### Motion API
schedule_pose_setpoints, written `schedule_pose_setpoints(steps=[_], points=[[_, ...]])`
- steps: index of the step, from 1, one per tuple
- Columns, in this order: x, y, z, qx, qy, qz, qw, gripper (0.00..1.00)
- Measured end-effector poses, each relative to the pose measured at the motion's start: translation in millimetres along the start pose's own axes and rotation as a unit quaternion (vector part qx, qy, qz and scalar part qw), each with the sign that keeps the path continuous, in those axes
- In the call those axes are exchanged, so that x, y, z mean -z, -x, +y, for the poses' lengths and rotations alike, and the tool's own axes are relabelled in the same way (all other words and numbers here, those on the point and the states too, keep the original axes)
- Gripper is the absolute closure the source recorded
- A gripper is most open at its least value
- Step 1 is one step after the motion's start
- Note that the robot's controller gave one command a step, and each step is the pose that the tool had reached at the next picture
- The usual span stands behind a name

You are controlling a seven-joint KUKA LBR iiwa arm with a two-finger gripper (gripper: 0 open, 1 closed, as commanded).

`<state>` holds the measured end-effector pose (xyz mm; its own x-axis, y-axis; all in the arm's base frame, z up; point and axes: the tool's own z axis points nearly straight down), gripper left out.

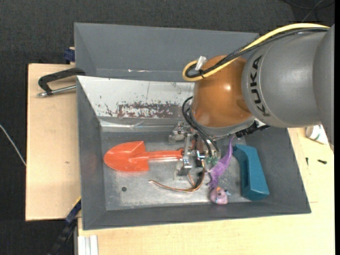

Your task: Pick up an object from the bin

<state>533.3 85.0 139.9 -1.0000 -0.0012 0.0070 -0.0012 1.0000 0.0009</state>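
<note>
Gripper [189, 155]: placed at handle end of orange shovel [127, 157].
Grip: can't be told.
Nr: purple toy [219, 194], blue block [252, 174].

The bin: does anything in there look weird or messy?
A little. The bin's back wall is speckled with reddish-brown marks, like rust or dried splatter. A thin brown curl, maybe wire, lies loose on the floor by the gripper. The orange shovel and blue block look fine.

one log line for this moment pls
claw: at handle end of orange shovel | shovel: lying on bin floor | nearby: teal block, purple toy, brown wire
</note>
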Motion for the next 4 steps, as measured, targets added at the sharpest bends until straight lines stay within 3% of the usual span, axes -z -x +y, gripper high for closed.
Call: schedule_pose_setpoints(steps=[1, 2, 3, 4], points=[[4.3, 2.0, -0.4, -0.001, 0.000, -0.0041, 1.0000, 0.00], [-64.3, 9.3, -45.8, 0.028, 0.000, -0.0064, 0.9996, 1.00], [-64.3, 9.3, -45.8, 0.028, 0.001, -0.0064, 0.9996, 1.00], [89.4, 55.5, -6.1, 0.113, 0.000, -0.0079, 0.9935, 1.00]])
